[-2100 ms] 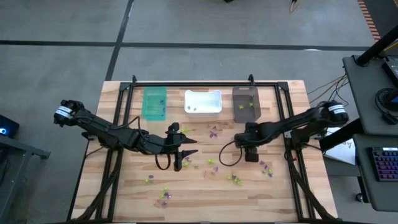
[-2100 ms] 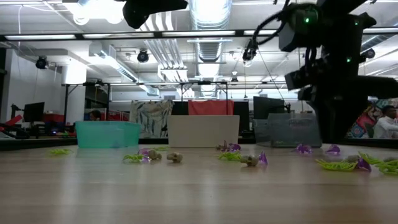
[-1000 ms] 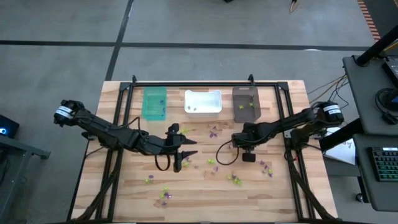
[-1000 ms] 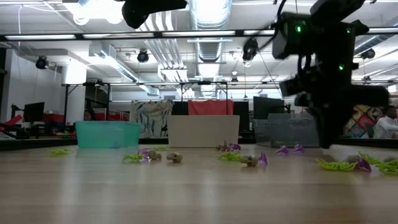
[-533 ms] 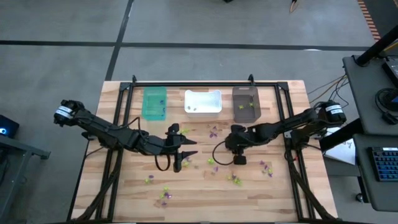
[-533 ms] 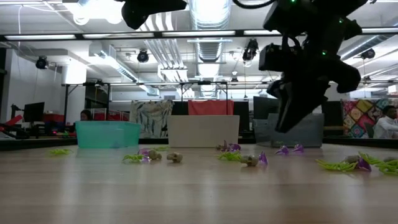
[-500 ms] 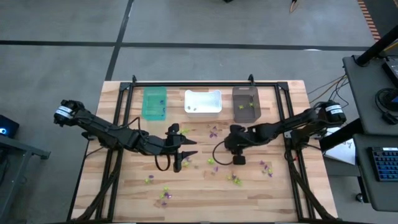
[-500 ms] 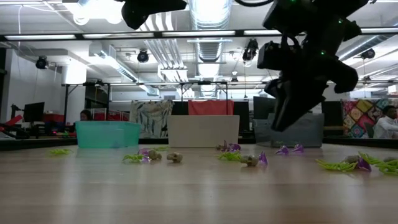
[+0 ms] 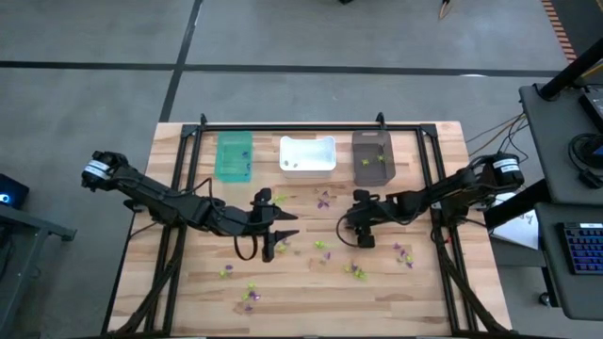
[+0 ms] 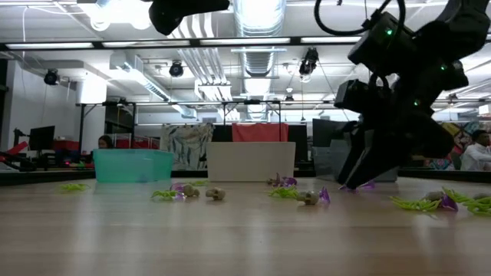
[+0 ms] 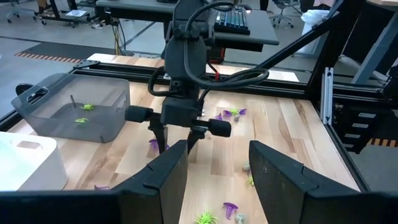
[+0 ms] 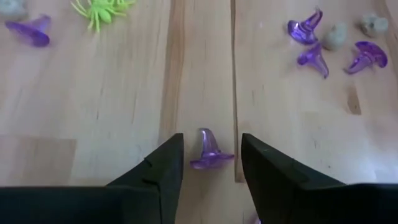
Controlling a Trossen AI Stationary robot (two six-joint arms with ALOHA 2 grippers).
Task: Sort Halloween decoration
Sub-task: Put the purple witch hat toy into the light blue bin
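1. Between the two dark fingers of the right gripper [image 12: 209,163], a small purple witch-hat trinket [image 12: 209,151] lies on the wooden table [image 12: 112,93]; the fingers are spread on either side of it, and a gap shows on each side, so it is not pinched.
2. Seen from above, this right gripper [image 9: 359,229] sits low over the middle of the table, a little to the right of centre and near the dark brown bin [image 9: 371,157].
3. From the table-height camera, its fingers point down at a slant, with tips close to the board beside purple pieces [image 10: 367,184].
4. Farther from the hat in the right wrist view lie a lime-green spider [image 12: 102,10], another purple hat [image 12: 30,30] and a cluster of three purple hats [image 12: 323,48] with two pale greyish bits [image 12: 336,35] among them.
5. The left gripper [image 9: 280,233] waits above the table left of centre, its fingers partly open and empty; past them its wrist camera sees the right arm.
6. More of the Halloween decoration [image 9: 325,250] is scattered across the board: purple, green and pale pieces between the two grippers, and a few toward the near edge [image 9: 249,297].
7. Along the far side stand three bins in a row: a teal bin [image 9: 234,156] on the left, a white bin [image 9: 307,155] in the middle, and the dark brown one on the right.
8. Green spiders [image 11: 83,112] lie inside the dark brown bin, and small bits show in the white one.
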